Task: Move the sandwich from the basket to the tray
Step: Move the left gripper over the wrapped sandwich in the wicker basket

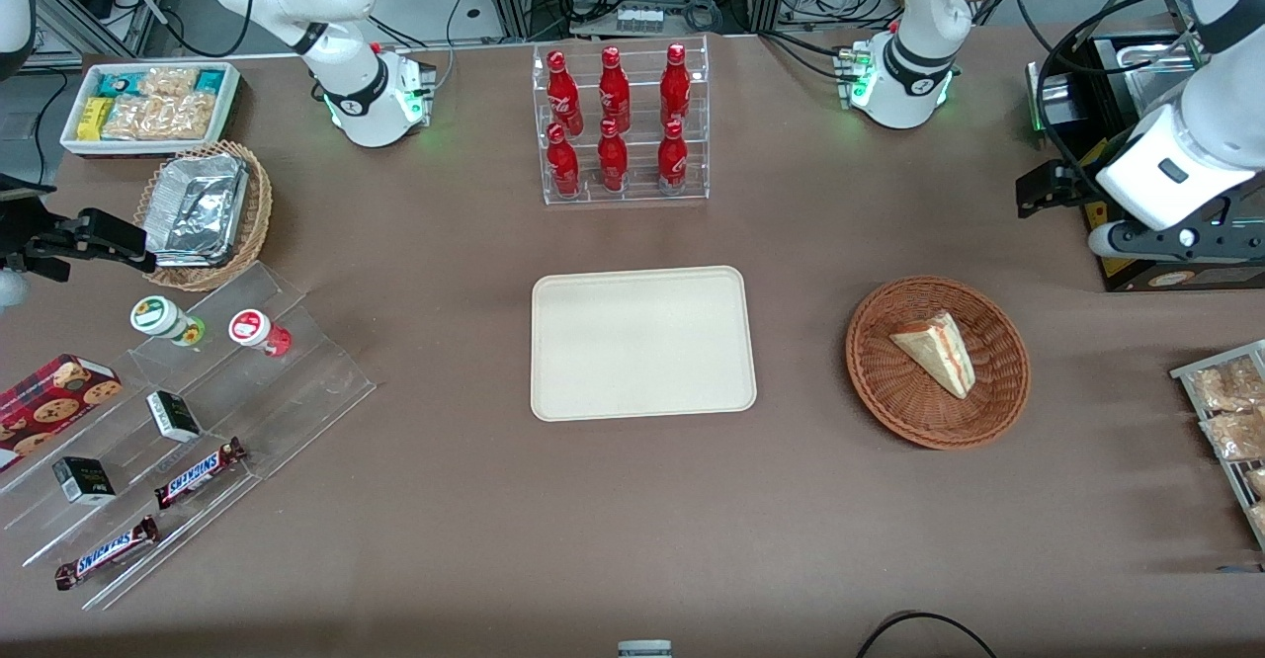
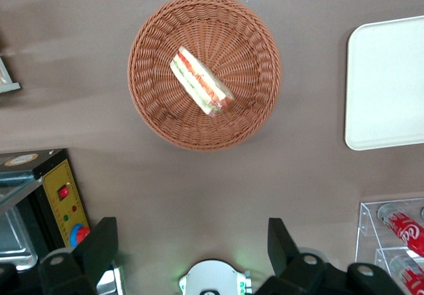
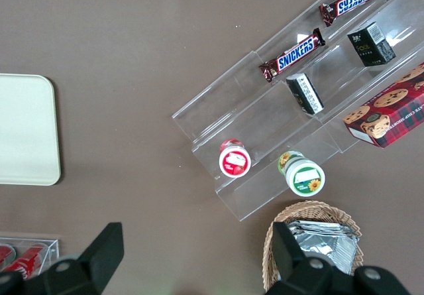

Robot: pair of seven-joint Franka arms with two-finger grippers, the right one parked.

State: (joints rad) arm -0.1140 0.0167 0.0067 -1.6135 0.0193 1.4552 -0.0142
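One sandwich (image 1: 937, 352), one basket (image 1: 993, 402), one tray (image 1: 642, 342).
Gripper (image 2: 192, 245) spread, high above the woven round basket — triangular wedge inside.

My arm is glossy white with rounded shells, black joint rings and a green light glowing at its base, black cables trailing, ending in my gripper (image 2: 192, 245) with two dark wedge-shaped jaws spread wide.
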